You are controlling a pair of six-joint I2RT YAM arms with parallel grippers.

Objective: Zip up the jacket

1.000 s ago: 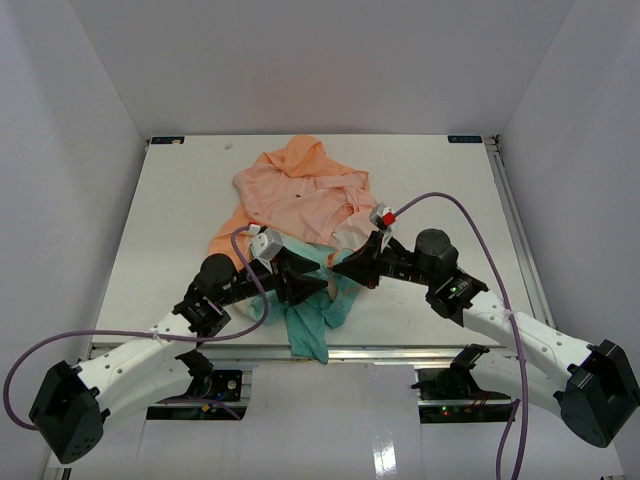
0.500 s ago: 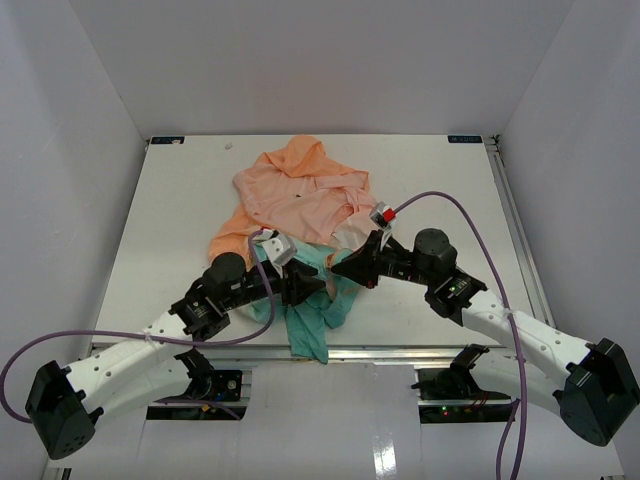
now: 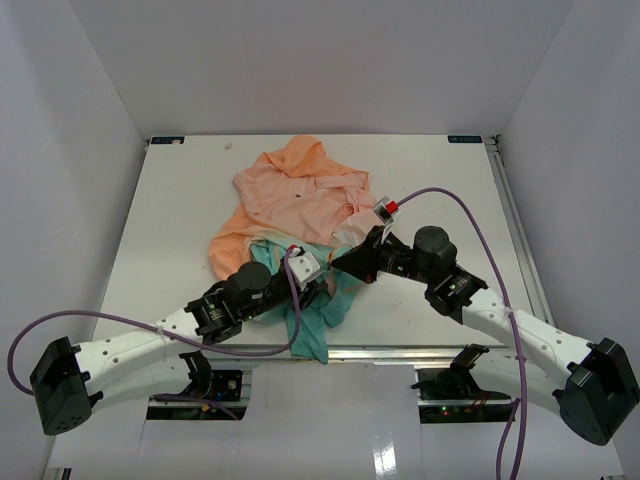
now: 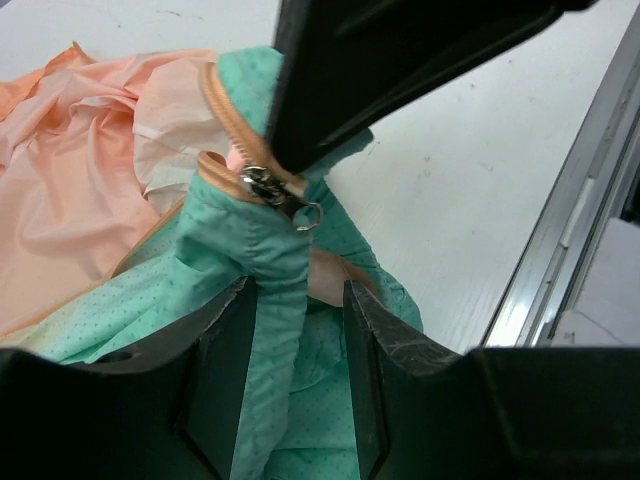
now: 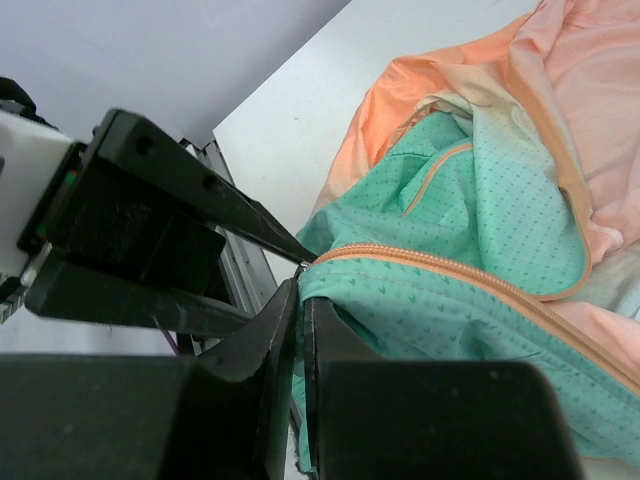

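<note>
The jacket [image 3: 300, 195] lies bunched mid-table, peach at the far side and teal [image 3: 312, 325] at the near edge. My right gripper [image 3: 341, 264] is shut on the teal hem beside the zipper's low end; in the right wrist view [image 5: 300, 290] its jaws are pressed together on the fabric below the orange zipper tape [image 5: 450, 270]. In the left wrist view the silver zipper slider [image 4: 282, 194] hangs just under the right gripper's fingers [image 4: 380, 70]. My left gripper [image 4: 297, 300] is open, with a strip of teal fabric [image 4: 275, 330] between its jaws, below the slider.
A metal rail [image 4: 570, 230] runs along the table's near edge, close to the right of the teal hem. Purple cables [image 3: 450, 200] loop off both wrists. White walls enclose the table [image 3: 180, 200] on three sides.
My left arm has swung right and forward, bringing its open gripper in around the teal hem just under the right gripper. The right gripper has held its grip in place.
</note>
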